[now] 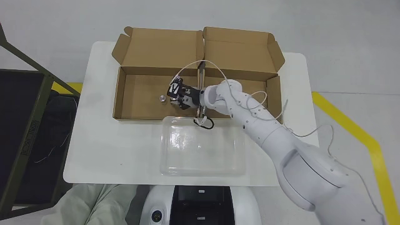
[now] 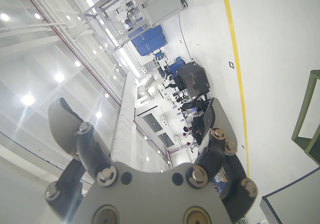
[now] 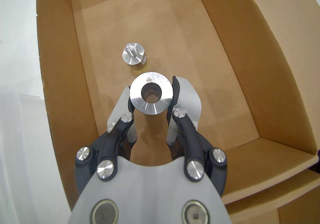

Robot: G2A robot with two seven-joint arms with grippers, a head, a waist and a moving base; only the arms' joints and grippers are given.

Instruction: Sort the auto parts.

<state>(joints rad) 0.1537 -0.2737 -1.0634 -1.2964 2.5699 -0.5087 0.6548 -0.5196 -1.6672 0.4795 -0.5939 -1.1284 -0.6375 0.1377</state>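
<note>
My right gripper (image 3: pixel 151 96) is shut on a silver metal ring (image 3: pixel 151 96) with a centre hole, held above the floor of the left compartment of the cardboard box (image 3: pixel 175 35). Just beyond it a small silver stepped part (image 3: pixel 133 56) stands on the box floor. From above, the right gripper (image 1: pixel 179 92) sits inside the left compartment of the box (image 1: pixel 134 103), near the divider, with the small silver part (image 1: pixel 161 98) to its left. My left gripper (image 2: pixel 135 120) is open, points level out into the room, and holds nothing.
A clear plastic tray (image 1: pixel 200 147) lies on the white table (image 1: pixel 94 131) in front of the box. The box's right compartment (image 1: pixel 262 94) is beyond the divider. A dark cart (image 1: pixel 25 131) stands left of the table.
</note>
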